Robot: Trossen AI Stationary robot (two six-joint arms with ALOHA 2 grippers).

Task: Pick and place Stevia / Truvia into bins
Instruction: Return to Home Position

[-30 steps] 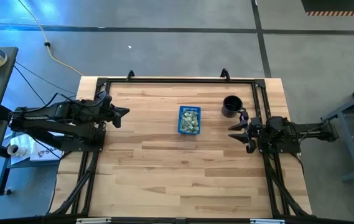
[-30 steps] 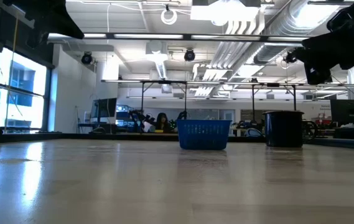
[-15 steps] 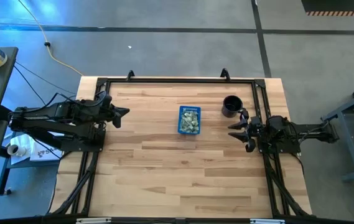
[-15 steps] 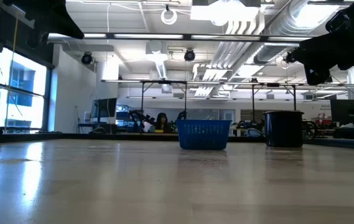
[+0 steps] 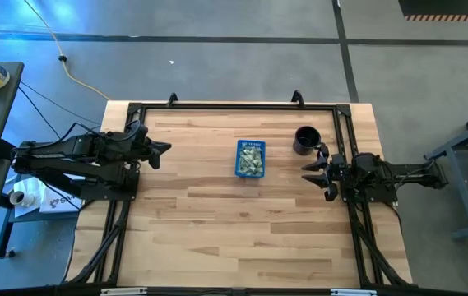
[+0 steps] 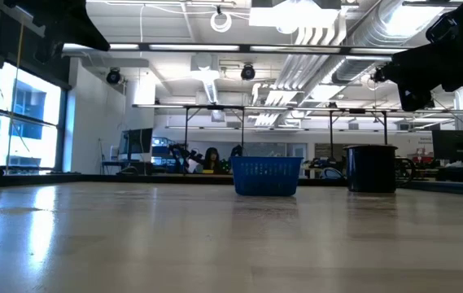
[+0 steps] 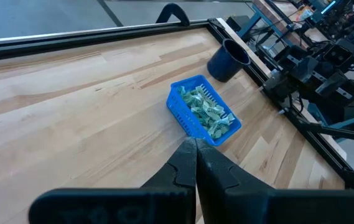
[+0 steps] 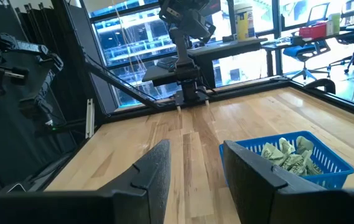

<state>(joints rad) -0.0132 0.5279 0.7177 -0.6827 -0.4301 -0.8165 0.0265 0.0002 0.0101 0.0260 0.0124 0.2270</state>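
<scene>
A big open workshop with bright ceiling lights and pipework runs out behind the pale wooden table [image 5: 217,222], and a person [image 6: 212,159] sits far off at a desk beyond it. Near the middle of the table, a little toward its far edge, stands the blue tray [image 5: 238,161], a shallow slotted basket. It is heaped with pale green and white sweetener packets [image 7: 209,113], crumpled and lying over one another, filling it about to the rim. None of them shows on the bare wood around it.

A black mug [image 5: 305,140] stands upright toward the right arm's side, well apart from the tray. Its inside looks only dark from above, so what it holds I cannot tell.

The left gripper [image 5: 166,149] hangs over the left edge of the table, well away from the tray, its two fingers pressed together with nothing between them. The right gripper [image 5: 309,173] sits at the right edge, just beside the mug and not touching it. Its fingers stand partly open and empty, pointing across the table toward the tray.
</scene>
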